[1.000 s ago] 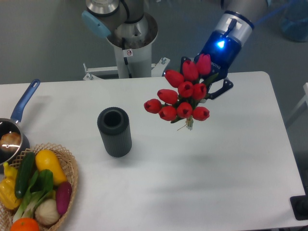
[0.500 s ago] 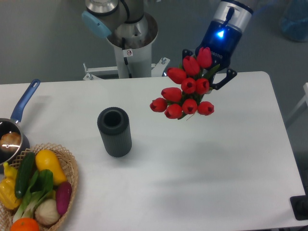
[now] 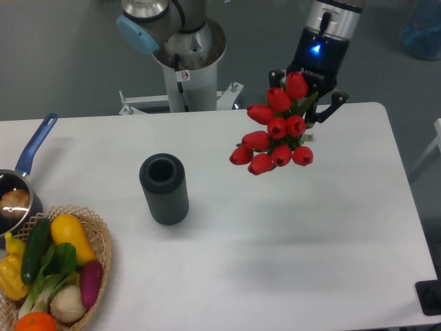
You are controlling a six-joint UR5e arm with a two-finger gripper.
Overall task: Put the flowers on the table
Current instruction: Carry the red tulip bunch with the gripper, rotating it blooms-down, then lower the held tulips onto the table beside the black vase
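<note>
Aloft above the far right of the table (image 3: 331, 227), the flowers (image 3: 277, 134) hang in the gripper (image 3: 308, 103).

Glossy red tulip buds, smooth and egg-shaped, cluster on short green stems, and the black fingers are closed around those stems behind the blooms, clear of the matte white tabletop with its rounded corners. Compared with a second ago, the bunch has shifted right and slightly up, farther from the ribbed dark cylinder (image 3: 164, 188), which stands upright and open-topped near the table's middle. The arm's wrist, lit by a blue light, reaches down from the upper edge, tilted. A woven wicker basket (image 3: 100, 238) of vegetables and a blue-handled saucepan (image 3: 21, 186) sit at the left.
</note>
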